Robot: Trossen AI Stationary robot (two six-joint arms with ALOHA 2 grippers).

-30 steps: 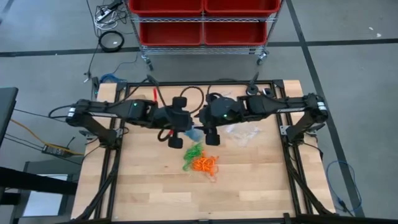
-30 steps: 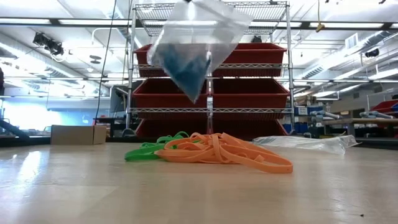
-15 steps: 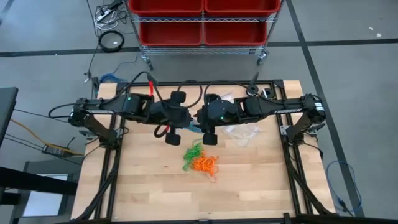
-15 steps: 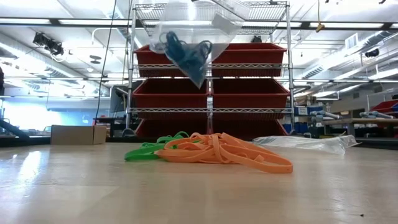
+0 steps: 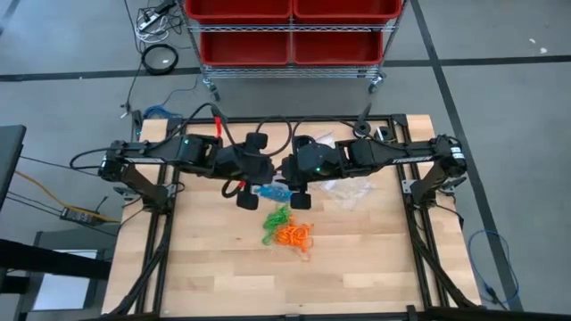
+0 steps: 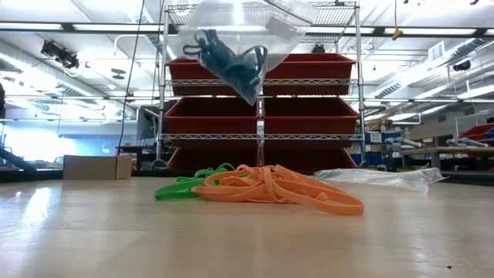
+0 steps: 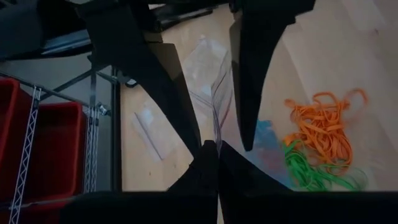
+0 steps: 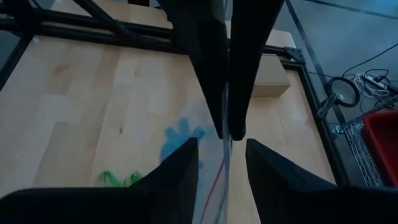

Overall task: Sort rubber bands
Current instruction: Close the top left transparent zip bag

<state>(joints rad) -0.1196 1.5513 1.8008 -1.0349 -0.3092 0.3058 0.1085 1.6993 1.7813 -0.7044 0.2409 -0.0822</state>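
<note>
The wooden table (image 5: 205,259) carries a heap of orange bands (image 5: 294,235) touching green bands (image 5: 277,217) near its middle, an empty clear bag (image 5: 350,191) to the right, and a small cardboard box (image 6: 96,167) at the far edge.

Rubber bands: blue ones (image 6: 229,60) bunched in the low corner of a clear bag hanging in the air, above the rest. Green bunch (image 5: 276,218) and orange bunch (image 5: 294,235) lie loose on the table, touching, green partly behind orange in low view.
</note>
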